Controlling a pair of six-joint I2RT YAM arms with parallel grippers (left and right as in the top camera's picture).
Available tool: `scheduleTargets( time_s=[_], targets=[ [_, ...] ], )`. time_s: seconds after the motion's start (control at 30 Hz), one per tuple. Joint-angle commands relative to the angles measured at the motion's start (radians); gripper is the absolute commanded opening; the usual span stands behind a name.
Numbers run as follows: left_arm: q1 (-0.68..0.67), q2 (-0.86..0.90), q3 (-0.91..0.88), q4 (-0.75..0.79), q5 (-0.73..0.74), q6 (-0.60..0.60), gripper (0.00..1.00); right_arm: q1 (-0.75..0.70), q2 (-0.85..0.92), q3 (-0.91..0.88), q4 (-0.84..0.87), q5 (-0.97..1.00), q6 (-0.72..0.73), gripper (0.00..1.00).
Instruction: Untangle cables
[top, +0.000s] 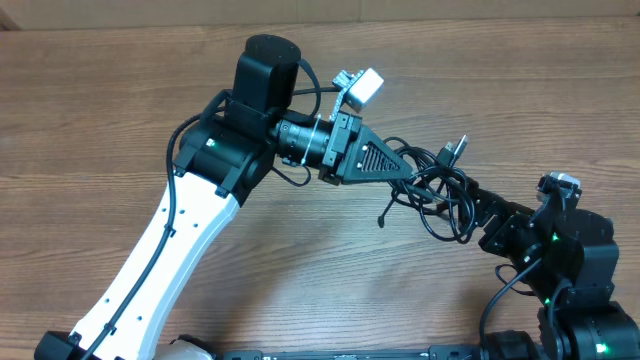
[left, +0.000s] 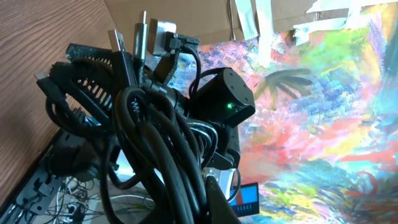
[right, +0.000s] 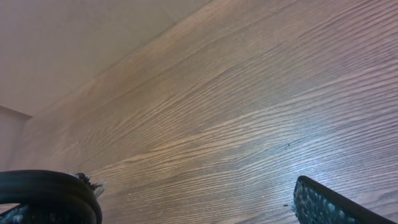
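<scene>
The cables (top: 447, 186) are a tangled bunch of thin black cords hanging between the two arms, with a metal-tipped plug (top: 458, 147) sticking up at the bunch's far side. My left gripper (top: 410, 170) is shut on the bunch's left side. In the left wrist view the cables (left: 155, 137) fill the foreground and run down into the gripper (left: 208, 211), with several plugs (left: 142, 37) poking out on top. My right gripper (top: 480, 205) stands open at the bunch's right side, under its loops. In the right wrist view, the gripper (right: 193, 211) has bare wood between a ribbed fingertip (right: 320, 205) and a black cable loop (right: 43, 190).
The wooden table (top: 120, 110) runs to a tan wall strip (top: 450, 12) at the back. The right arm's black body (top: 575, 260) with green lights sits at the lower right, and it shows as a black joint (left: 224, 99) in the left wrist view. Loose wiring (left: 68, 186) lies by the base.
</scene>
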Motion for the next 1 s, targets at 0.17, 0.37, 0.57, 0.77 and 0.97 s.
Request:
scheduleTargets(
  time_s=[0.17,0.37,0.57,0.77,0.97],
  targets=[
    [0.061,-0.040,0.031,0.016,0.108,0.032,0.04,-0.018,0.009,-0.020,-0.035,0.096,-0.034,1.00],
    [0.061,-0.040,0.031,0.015,0.017,0.034,0.04,-0.018,0.009,-0.020,0.002,-0.205,-0.302,1.00],
    [0.061,-0.040,0.031,0.015,-0.083,0.050,0.04,-0.018,0.009,-0.020,0.011,-0.404,-0.427,1.00],
    [0.070,-0.040,0.031,0.015,-0.141,0.133,0.04,-0.018,0.009,-0.020,0.040,-0.498,-0.428,1.00],
    [0.103,-0.040,0.031,-0.013,-0.221,0.132,0.04,-0.018,0.009,-0.020,0.048,-0.510,-0.427,1.00]
  ],
)
